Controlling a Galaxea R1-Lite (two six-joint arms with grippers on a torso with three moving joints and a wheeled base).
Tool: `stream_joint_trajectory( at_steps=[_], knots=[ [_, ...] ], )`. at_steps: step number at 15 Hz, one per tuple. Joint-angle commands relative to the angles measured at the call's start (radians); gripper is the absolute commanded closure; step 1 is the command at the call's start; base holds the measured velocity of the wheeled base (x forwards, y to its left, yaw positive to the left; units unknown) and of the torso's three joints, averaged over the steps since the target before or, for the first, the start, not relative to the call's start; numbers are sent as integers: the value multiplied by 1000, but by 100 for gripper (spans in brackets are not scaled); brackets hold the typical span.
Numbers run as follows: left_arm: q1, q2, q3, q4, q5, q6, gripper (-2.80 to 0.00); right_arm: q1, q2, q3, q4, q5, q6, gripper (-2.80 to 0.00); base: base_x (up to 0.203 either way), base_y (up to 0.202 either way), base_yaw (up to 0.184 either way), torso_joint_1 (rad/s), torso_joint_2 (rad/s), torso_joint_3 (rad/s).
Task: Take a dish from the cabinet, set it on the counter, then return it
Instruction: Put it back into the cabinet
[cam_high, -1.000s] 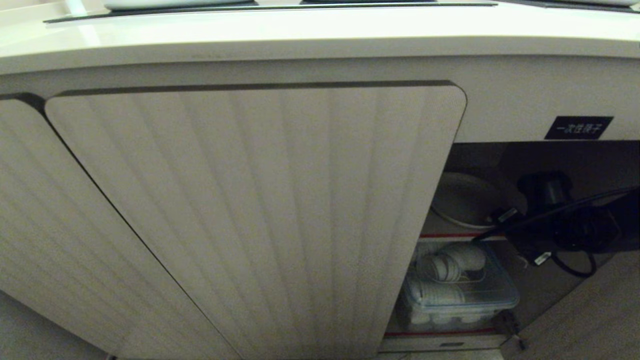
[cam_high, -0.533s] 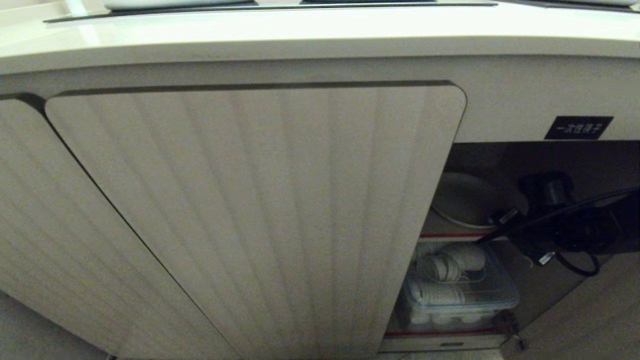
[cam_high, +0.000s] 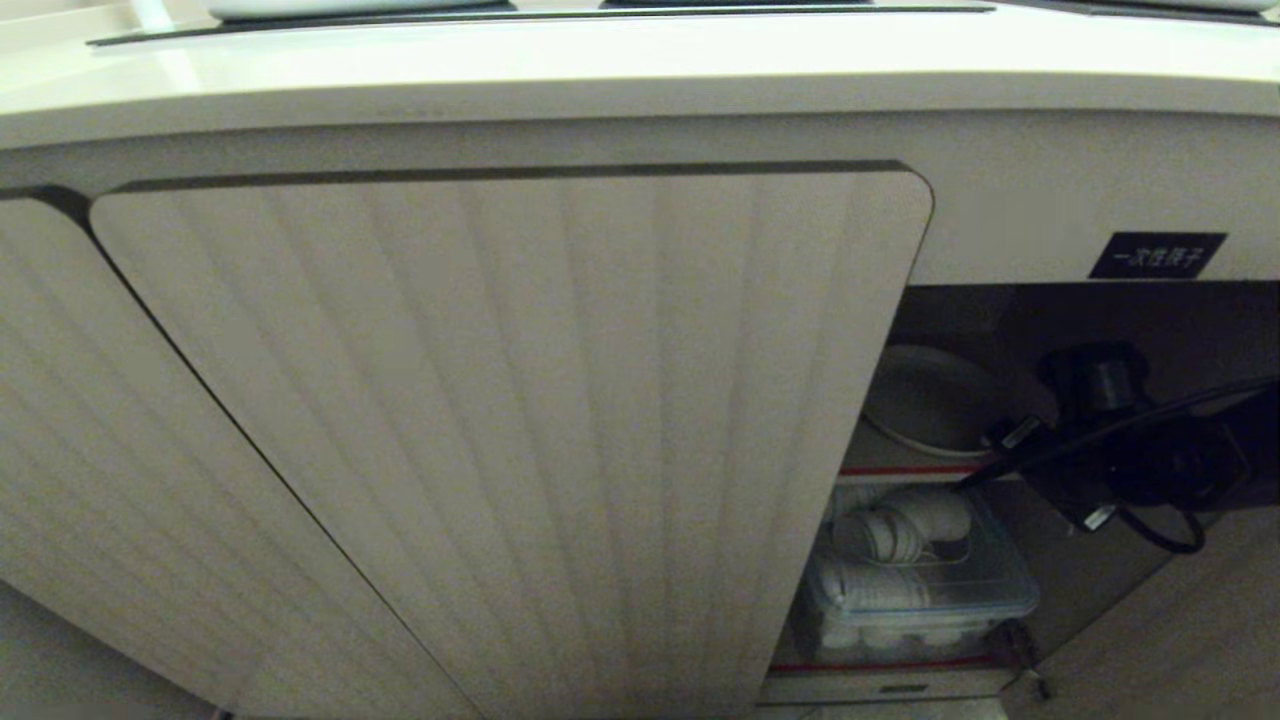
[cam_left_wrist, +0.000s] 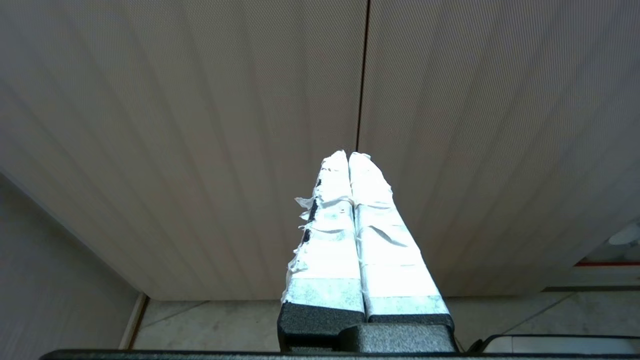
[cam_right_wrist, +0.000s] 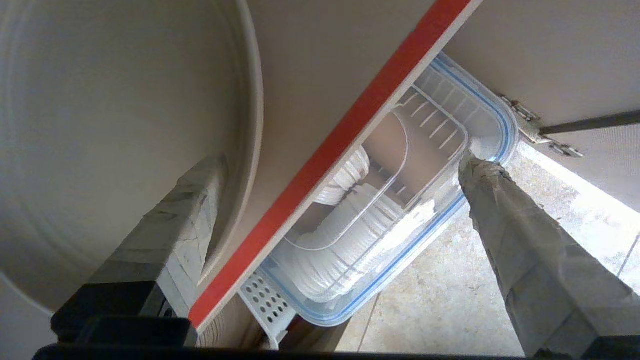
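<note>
Under the counter (cam_high: 640, 60), cabinet (cam_high: 500, 420) open at right: dish (cam_high: 925, 400) sits flat on the red-edged shelf (cam_high: 900, 469), right gripper (cam_right_wrist: 340, 170) spread wide beside its rim for a grab; left gripper (cam_left_wrist: 350, 165) pinched shut, parked.

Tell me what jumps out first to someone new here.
The big ribbed cabinet door fills the head view under the pale counter. In the open gap beside it, the right gripper reaches in, open, by a cream plate on the red-edged shelf, above a clear lidded box.
</note>
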Motion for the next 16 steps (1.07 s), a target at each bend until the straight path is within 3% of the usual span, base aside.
stream_joint_trajectory(
  at_steps=[1,16],
  knots=[
    [0,0,0,0,0,0,0,3,-9,12,-2,-5,6,-280,0,0,0,0,0,0],
    [0,0,0,0,0,0,0,21,-97,122,-65,-43,-155,-280,0,0,0,0,0,0]
  ],
)
